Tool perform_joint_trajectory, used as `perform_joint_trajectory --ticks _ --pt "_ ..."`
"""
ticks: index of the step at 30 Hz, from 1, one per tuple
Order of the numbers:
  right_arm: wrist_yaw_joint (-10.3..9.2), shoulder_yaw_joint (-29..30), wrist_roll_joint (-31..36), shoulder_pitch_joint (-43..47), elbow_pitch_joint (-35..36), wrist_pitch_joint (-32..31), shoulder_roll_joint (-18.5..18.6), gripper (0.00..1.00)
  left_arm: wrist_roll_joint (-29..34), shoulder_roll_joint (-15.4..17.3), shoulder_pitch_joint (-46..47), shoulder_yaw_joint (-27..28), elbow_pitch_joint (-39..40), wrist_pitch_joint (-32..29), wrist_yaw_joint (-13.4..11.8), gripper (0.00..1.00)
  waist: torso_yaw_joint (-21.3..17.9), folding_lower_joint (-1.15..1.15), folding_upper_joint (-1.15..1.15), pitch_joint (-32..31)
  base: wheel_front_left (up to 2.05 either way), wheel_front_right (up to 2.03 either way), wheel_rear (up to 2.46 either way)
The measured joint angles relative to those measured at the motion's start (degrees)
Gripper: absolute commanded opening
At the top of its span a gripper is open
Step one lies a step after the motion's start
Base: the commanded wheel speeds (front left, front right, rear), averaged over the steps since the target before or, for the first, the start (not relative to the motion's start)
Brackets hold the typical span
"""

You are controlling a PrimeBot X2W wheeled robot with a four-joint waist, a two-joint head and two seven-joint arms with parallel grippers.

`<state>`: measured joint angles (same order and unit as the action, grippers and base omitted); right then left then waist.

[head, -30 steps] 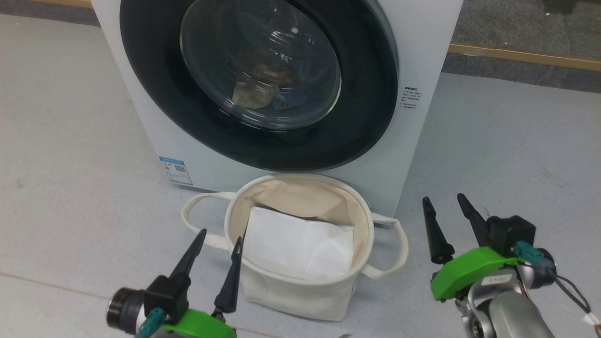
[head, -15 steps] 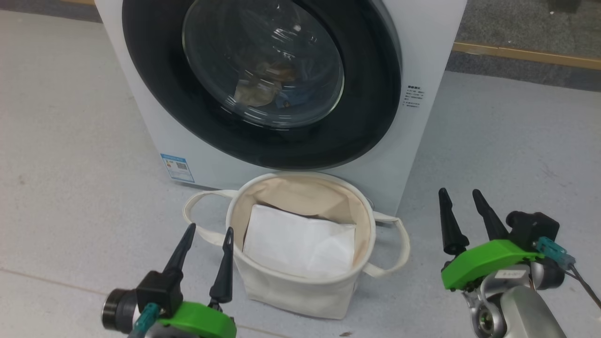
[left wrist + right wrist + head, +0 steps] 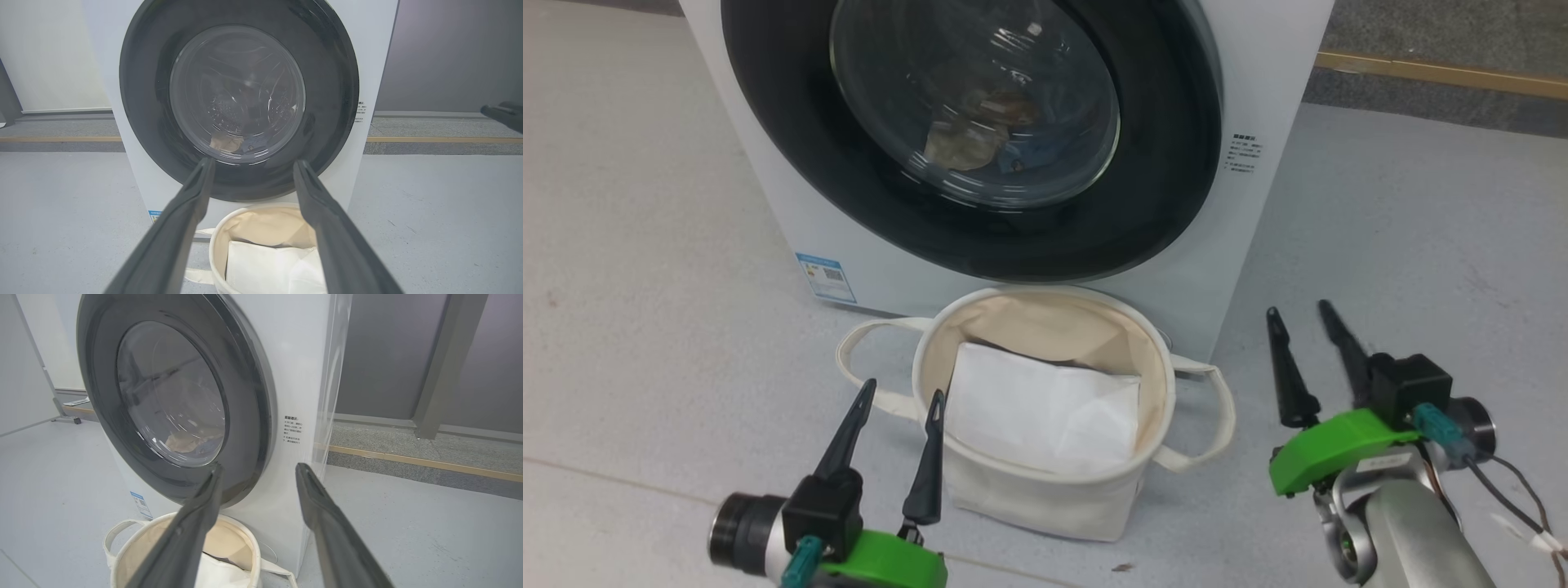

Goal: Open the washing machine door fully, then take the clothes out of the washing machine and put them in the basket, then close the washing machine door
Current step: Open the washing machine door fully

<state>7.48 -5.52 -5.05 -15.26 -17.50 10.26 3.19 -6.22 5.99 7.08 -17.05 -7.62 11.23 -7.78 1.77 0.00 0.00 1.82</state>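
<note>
**A:** Surface and room?
**B:** I see a pale grey floor (image 3: pixel 645 245) with a wooden strip (image 3: pixel 1437 75) at the rear. The washing machine (image 3: pixel 1258 65) stands on the floor, the washing machine door (image 3: pixel 1168 163) closed.

**A:** Containers?
**B:** The clothes (image 3: pixel 980 135) lie in the drum, behind the glass. The basket (image 3: pixel 1045 506), just before the machine, holds a white sheet (image 3: pixel 1037 412). My left gripper (image 3: pixel 903 390) and right gripper (image 3: pixel 1298 309) flank the basket, fingers spread, empty.
</note>
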Motion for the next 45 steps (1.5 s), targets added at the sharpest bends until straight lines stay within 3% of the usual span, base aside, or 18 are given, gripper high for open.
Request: perform_joint_trajectory --ticks 6,10,14,17,20,24,32,45 --pt "0.0 -0.75 0.44 -0.01 -0.81 1.24 -0.01 0.0 0.08 0.0 0.03 -0.49 -0.02 0.07 -0.36 1.0 0.4 0.0 0.0 0.59 0.0 0.0 0.0" --pt "0.0 -0.8 -5.42 -0.09 -1.55 1.15 -0.01 0.0 0.08 0.09 0.05 -0.7 -0.14 0.47 -0.55 1.0 0.62 0.0 0.0 0.8 0.0 0.0 0.0" --pt "0.0 0.48 -20.85 -1.27 -2.91 -1.7 -0.02 0.0 0.66 0.3 0.13 -0.91 -0.31 0.47 -0.88 1.0 0.69 0.0 0.0 1.11 0.0 0.0 0.0" --pt "0.0 3.47 -39.35 -3.7 -5.03 -6.35 -0.01 0.0 1.02 0.35 0.51 -1.45 -0.46 0.47 -1.3 1.0 0.66 0.0 0.0 1.57 0.0 0.0 0.0" --pt "-0.01 6.13 -53.55 -7.82 -7.72 -12.29 -0.01 0.0 2.08 0.51 1.49 -2.29 -0.46 0.47 -1.71 1.0 0.56 0.0 0.0 2.77 0.0 0.0 0.0" --pt "-0.01 11.32 -64.27 -16.29 -13.62 -18.53 -0.03 0.0 3.24 0.59 3.14 -2.97 -0.53 0.46 -1.82 1.0 0.44 0.0 0.0 5.01 0.0 0.0 0.0" --pt "-0.02 19.18 -75.41 -33.44 -26.73 -31.55 1.7 0.0 4.09 0.02 7.92 -4.41 -0.7 0.46 -1.88 1.0 1.23 0.0 0.0 11.67 0.0 0.0 0.0" --pt "-0.02 23.25 -82.29 -50.48 -43.98 -43.03 7.8 0.0 3.92 -1.38 13.08 -6.13 -3.26 1.26 -2.29 1.0 5.62 0.0 0.0 19.73 0.0 0.0 0.0"
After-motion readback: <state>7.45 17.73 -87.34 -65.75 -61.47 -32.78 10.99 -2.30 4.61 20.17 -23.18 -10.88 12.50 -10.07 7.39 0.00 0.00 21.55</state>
